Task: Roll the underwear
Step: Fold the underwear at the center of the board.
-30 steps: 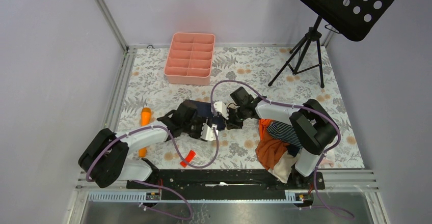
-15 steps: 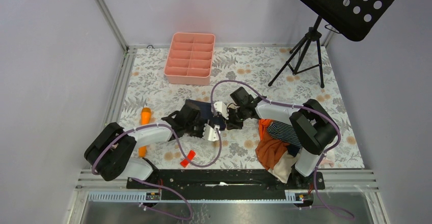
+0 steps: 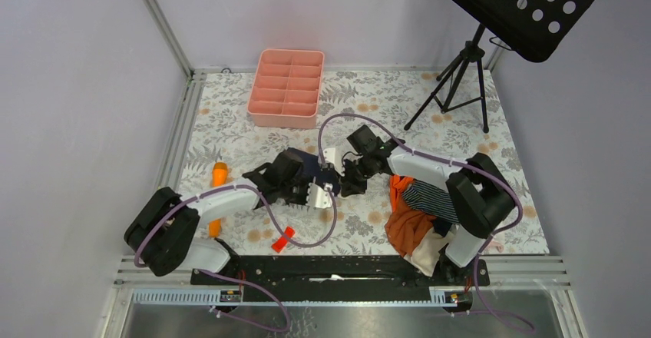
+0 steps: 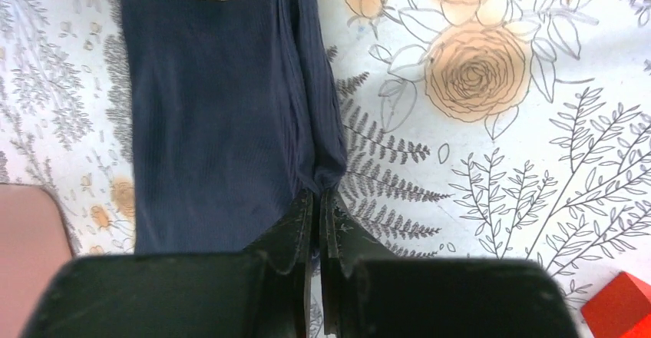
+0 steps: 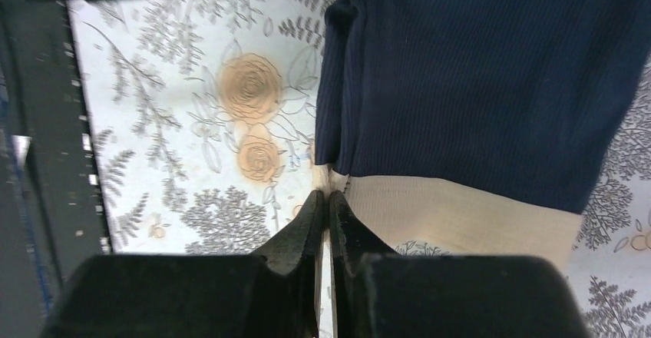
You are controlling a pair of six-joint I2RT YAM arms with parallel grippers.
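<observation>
The left hand (image 4: 315, 193), gaping a second ago, is now pinching a hem corner of the navy briefs (image 4: 207, 123). The right hand (image 5: 324, 193) is still pinching their tan waistband (image 5: 460, 207). These briefs are lying flat mid-desk between both hands. One striped pair (image 3: 426, 198) is sitting on one orange garment (image 3: 403, 226) at right. One pink tray (image 3: 282, 115) and one music stand (image 3: 460, 77) are standing behind. The desk (image 3: 230, 130) is wearing a floral print; lilac walls are enclosing it.

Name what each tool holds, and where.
Both pinch the navy underwear: the left tool its folded edge at the leg end, the right tool a corner of the tan waistband.
</observation>
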